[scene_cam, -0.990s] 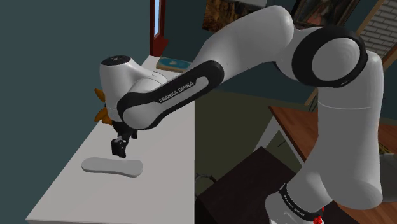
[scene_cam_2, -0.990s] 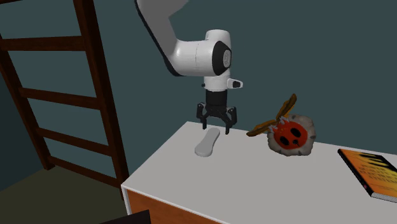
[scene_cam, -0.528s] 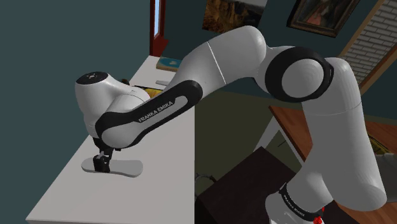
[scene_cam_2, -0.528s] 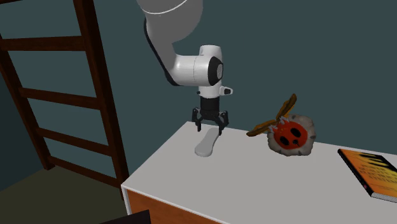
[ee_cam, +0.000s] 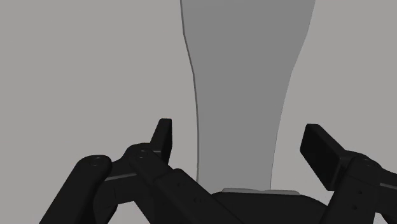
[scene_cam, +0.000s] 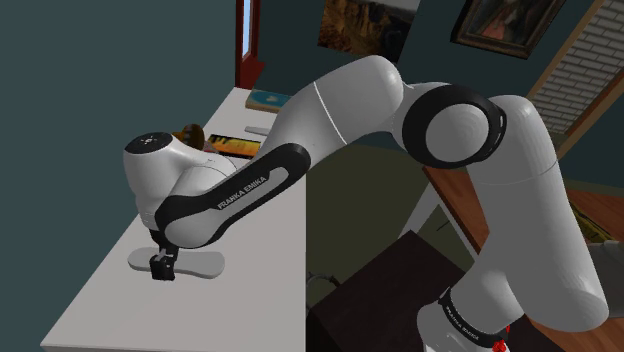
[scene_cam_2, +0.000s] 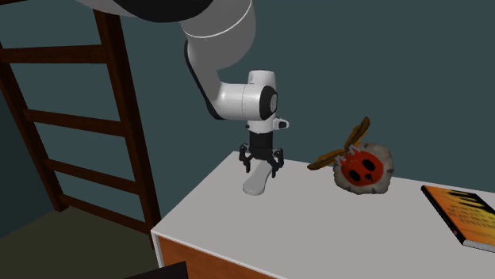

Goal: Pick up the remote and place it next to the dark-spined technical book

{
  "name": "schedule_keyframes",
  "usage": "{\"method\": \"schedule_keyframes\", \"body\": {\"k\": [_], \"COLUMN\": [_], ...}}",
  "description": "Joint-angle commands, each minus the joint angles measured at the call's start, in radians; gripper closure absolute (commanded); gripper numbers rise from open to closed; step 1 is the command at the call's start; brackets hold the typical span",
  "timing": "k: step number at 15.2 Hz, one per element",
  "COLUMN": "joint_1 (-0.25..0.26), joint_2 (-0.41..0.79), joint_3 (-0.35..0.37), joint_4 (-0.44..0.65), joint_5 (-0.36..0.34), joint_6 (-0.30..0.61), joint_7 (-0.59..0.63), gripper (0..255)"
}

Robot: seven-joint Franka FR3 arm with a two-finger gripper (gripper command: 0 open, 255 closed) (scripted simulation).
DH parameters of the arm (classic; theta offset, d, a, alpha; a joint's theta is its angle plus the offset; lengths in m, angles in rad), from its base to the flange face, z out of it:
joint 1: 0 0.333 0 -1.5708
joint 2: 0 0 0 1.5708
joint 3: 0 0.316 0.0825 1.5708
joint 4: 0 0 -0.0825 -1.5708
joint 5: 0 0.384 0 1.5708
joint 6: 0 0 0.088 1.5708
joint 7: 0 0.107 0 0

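Wrist view, gripper (ee_cam: 240,133) spread around grey remote (ee_cam: 247,63)

White table (scene_cam_2: 317,226): remote (scene_cam_2: 255,181), plush (scene_cam_2: 363,168), book (scene_cam_2: 466,214)

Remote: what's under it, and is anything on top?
The remote lies flat on the table. Nothing rests on it; the open gripper straddles it without touching. In the shoulder view the gripper covers part of it.

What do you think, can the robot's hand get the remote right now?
Probably yes. The gripper sits low over the grey remote, its open jaws either side of it without touching, and nothing lies between.
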Motion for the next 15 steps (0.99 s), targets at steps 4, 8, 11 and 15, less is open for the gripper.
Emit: {"method": "schedule_keyframes", "body": {"k": [4, 8, 11, 15], "joint_1": [0.0, 0.0, 0.0, 0.0], "joint_2": [0.002, 0.002, 0.002, 0.002], "joint_3": [-0.001, 0.0, 0.0, -0.001], "joint_4": [0.001, 0.001, 0.001, 0.001], "joint_5": [-0.001, -0.001, -0.001, -0.001], "joint_6": [0.001, 0.001, 0.001, 0.001], "joint_7": [0.0, 0.0, 0.0, 0.0], "gripper": [0, 255, 255, 255]}}
